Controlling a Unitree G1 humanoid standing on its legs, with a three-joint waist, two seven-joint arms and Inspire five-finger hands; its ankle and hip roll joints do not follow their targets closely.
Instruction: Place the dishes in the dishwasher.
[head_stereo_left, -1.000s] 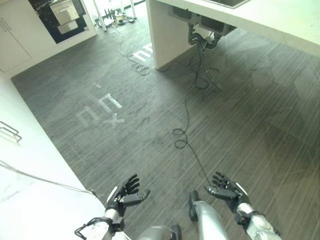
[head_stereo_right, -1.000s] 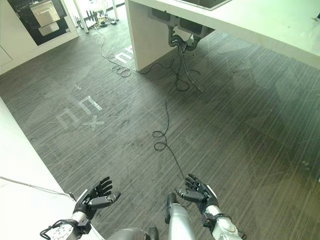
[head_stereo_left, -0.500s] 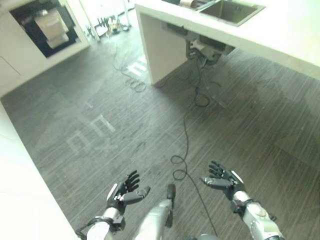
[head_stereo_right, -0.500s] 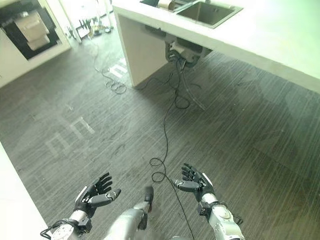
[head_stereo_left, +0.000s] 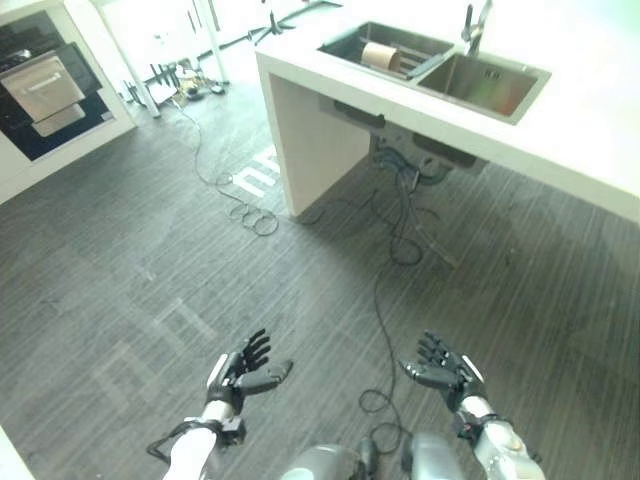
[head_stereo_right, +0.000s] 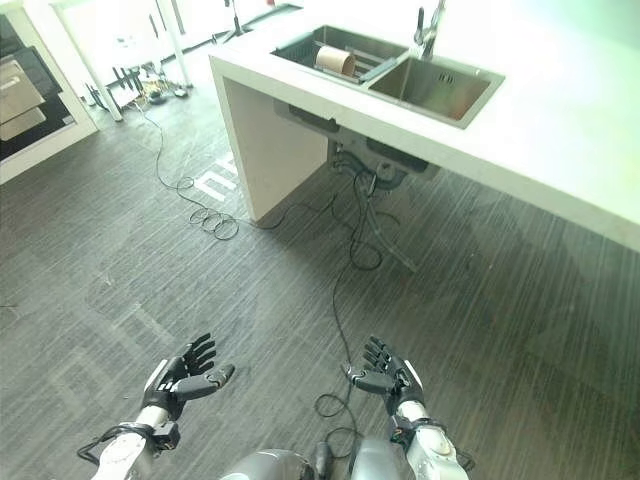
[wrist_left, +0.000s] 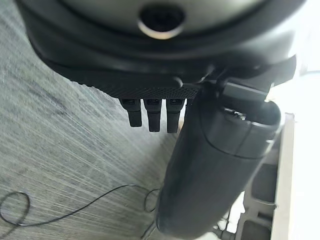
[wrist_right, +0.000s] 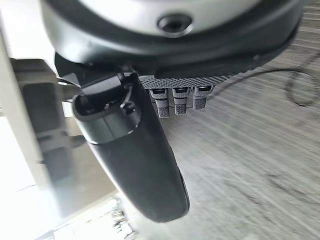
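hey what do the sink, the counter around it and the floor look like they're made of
Sink: likely brushed stainless steel, going by its dull grey metallic sheen.
Counter: smooth white slab, maybe stone or laminate; the look leaves it open.
Floor: dark grey with fine streaks, possibly vinyl or wood-look planks.

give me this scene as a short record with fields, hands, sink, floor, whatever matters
left hand: dark left hand, fingers straight, holding nothing, above the floor
right hand: dark right hand, fingers straight, holding nothing
floor: grey striped wood-look floor, pale tape marks on it
counter: white counter ahead, with a steel double sink
in sink: brown cup lying on its side in the far basin
tap: metal tap behind the sink
task state: no dish picked up yet
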